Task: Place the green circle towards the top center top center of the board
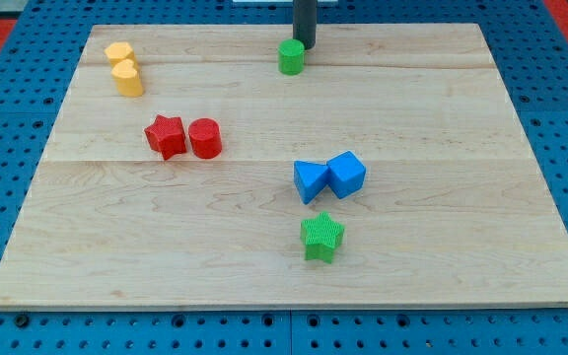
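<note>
The green circle [291, 57] stands near the view's top centre of the wooden board [442, 247]. My tip [306, 45] is a dark rod coming down from the view's top edge. It sits just to the upper right of the green circle, very close to it or touching it.
A yellow hexagon [118, 53] and a yellow heart [128, 79] sit at the top left. A red star [166, 136] and a red circle [205, 138] lie left of centre. A blue triangle [310, 181] and a blue cube [346, 174] touch near centre. A green star [322, 237] lies below them.
</note>
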